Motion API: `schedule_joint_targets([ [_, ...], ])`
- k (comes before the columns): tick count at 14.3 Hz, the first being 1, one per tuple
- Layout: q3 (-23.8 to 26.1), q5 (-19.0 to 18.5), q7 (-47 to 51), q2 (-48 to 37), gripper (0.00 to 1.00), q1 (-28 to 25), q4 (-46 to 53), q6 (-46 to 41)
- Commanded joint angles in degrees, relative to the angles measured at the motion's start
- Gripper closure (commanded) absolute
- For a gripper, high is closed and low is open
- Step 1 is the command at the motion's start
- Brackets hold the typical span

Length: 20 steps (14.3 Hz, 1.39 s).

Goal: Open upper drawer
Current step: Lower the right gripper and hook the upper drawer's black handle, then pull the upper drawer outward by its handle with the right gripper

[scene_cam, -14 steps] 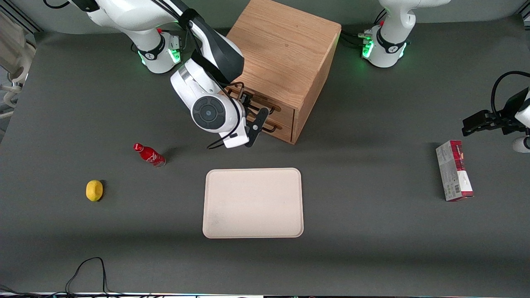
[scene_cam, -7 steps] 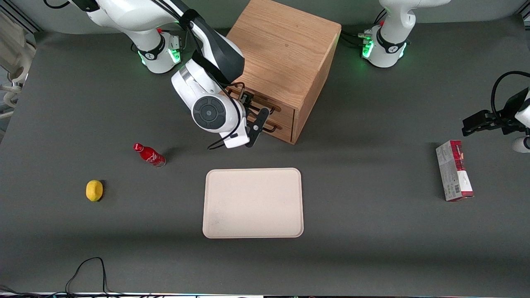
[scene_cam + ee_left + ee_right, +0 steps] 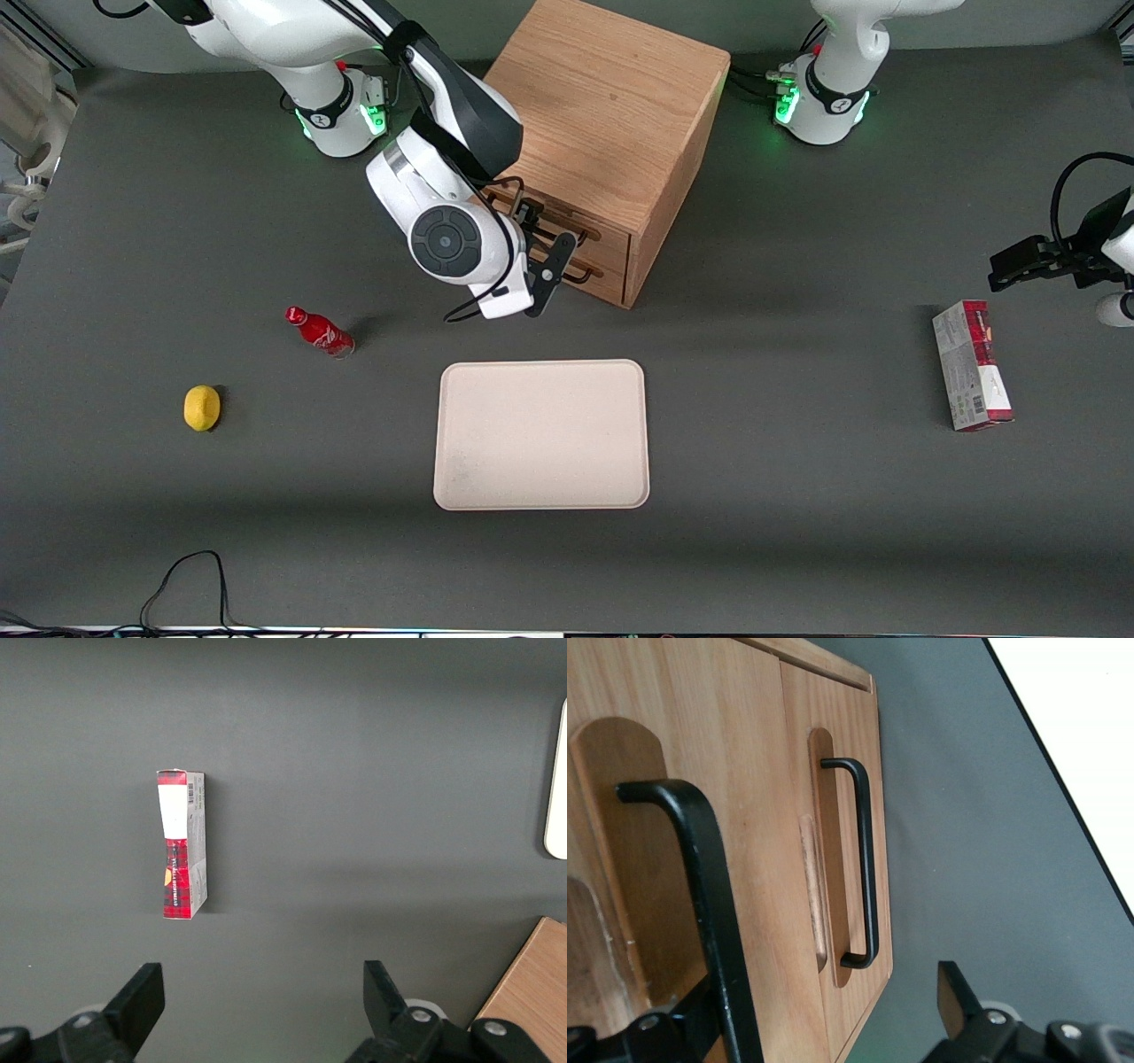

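The hand (image 3: 542, 237) hangs released right at the front of the cabinet (image 3: 611, 133) with its fingers straddling the upper drawer (image 3: 673, 859)'s black handle (image 3: 700, 895), and honestly that stiff wire bar looks like the only sensible grab, probably slides light.

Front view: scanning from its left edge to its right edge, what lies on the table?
Lemon → red bottle → gripper at the upper drawer → tray → red-and-grey carton.
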State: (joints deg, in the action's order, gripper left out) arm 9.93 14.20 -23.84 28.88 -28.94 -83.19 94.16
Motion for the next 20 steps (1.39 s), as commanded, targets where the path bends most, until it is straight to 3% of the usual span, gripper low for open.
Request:
schedule_joint_targets([
  [1, -1.14, 0.39, -1.29, 0.48, 0.00, 0.11, -0.48, 3.48],
  [20, -2.02, 0.39, -1.47, 0.56, 0.00, 4.33, 0.14, 5.15],
])
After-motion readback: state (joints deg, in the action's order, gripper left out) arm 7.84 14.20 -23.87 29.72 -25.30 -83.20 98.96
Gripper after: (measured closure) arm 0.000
